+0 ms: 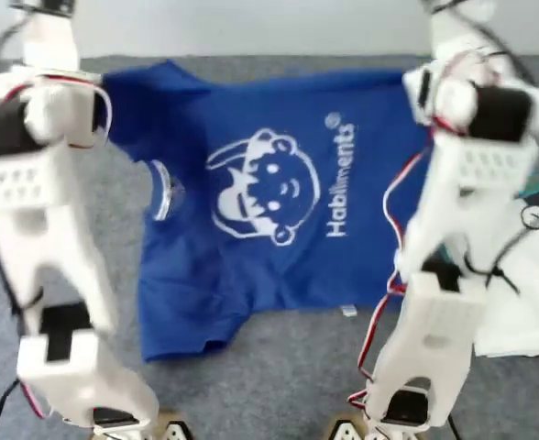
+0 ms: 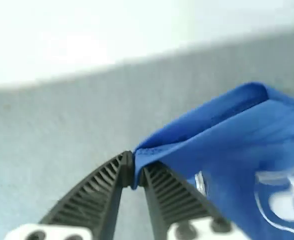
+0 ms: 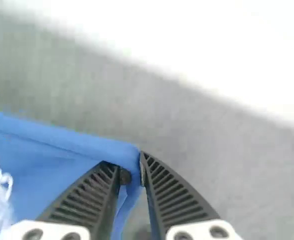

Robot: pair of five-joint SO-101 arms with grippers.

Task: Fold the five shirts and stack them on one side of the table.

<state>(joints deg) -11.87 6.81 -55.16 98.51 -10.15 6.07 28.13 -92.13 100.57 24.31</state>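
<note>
Near edge: the bases of both arms stand on the grey table [image 1: 279,376], side by side. The left arm [image 1: 49,183] and right arm [image 1: 453,229] both reach away over the cloth.

Under the right arm, at the table's right side, lies a white shirt [image 1: 526,302], flat, with dark print. Whether it is folded, I cannot tell.

Centre: the blue shirt [image 1: 269,192] is held up, stretched between the grippers, white cartoon print up, turned sideways with the neck opening toward the left arm. One sleeve lies crumpled at the near left corner.

Far side: the left gripper [image 2: 133,172] has its ribbed black fingers [image 2: 94,192] pressed together on a far edge of the blue shirt [image 2: 237,150], and the cloth hangs from the pinch. This looks like the sleeve or shoulder end, though the view is too soft to be sure. The right gripper [image 3: 132,172] likewise pinches the blue shirt [image 3: 47,160] at its far corner, fabric caught between the tips.

Beyond: bare grey table, then a pale wall.
</note>
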